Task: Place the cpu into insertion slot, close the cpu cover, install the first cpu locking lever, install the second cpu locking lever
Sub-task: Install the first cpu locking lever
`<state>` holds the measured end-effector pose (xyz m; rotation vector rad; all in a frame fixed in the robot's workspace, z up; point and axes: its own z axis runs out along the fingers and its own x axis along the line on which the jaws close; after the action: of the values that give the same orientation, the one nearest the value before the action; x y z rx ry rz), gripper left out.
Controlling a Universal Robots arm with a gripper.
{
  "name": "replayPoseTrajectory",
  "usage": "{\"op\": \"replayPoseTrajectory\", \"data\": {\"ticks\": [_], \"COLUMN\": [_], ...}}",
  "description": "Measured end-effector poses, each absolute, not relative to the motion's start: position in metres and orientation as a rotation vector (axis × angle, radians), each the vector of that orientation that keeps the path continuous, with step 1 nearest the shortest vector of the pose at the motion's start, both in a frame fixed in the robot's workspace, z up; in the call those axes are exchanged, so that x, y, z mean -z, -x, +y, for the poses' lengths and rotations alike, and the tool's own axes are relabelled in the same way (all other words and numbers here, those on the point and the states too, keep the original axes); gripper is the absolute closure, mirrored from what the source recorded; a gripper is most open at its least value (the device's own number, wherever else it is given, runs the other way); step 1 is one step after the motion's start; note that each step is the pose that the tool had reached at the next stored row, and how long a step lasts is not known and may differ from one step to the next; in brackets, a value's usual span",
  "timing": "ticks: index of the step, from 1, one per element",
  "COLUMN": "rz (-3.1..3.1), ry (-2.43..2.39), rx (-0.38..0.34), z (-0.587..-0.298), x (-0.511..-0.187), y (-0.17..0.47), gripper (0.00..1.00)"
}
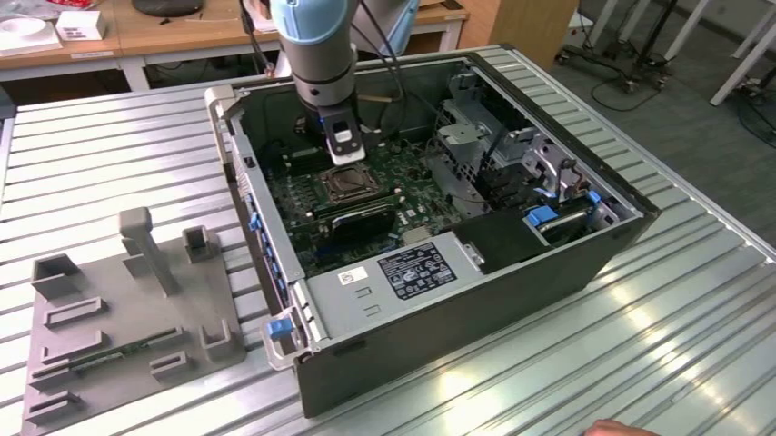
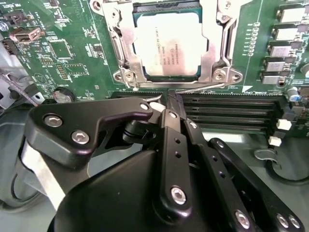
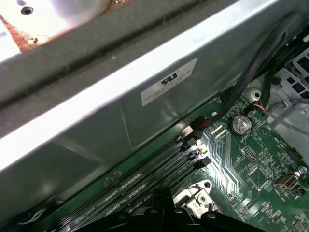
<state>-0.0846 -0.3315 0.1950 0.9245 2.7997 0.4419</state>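
Exterior view: the arm reaches down from the upper centre of the frame into the open computer case [image 1: 485,272], which lies on the ribbed metal desk [image 1: 109,154]; the end effector [image 1: 345,150] hangs just above the insertion slot [image 1: 348,184] on the green motherboard [image 1: 303,195], a grey fixture block [image 1: 122,318] lies at the lower left of the frame, and whether the fingers stand apart or together cannot be told here. Second wrist view: the cpu [image 2: 169,46] lies seated in the insertion slot [image 2: 190,77] at the upper centre of the frame, the cpu cover [image 2: 217,53] frames it with its cut-out centre, and the black end effector [image 2: 161,108] in the lower half has its fingertips drawn together with nothing between them, just beside the memory slots [image 2: 231,108]. First wrist view: the grey case wall [image 3: 120,96] crosses the upper frame, and the memory slots [image 3: 145,169] and a coin cell [image 3: 240,124] sit on the motherboard [image 3: 251,164] at lower right
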Motion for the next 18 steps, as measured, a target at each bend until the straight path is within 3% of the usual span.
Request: {"op": "replayPoseTrajectory", "data": {"ticks": [18], "rz": [2.799], "ry": [-0.919], "rx": [-0.403], "z": [-0.3314], "x": [-0.1943], "y": [0.0806], "gripper": [0.89]}}
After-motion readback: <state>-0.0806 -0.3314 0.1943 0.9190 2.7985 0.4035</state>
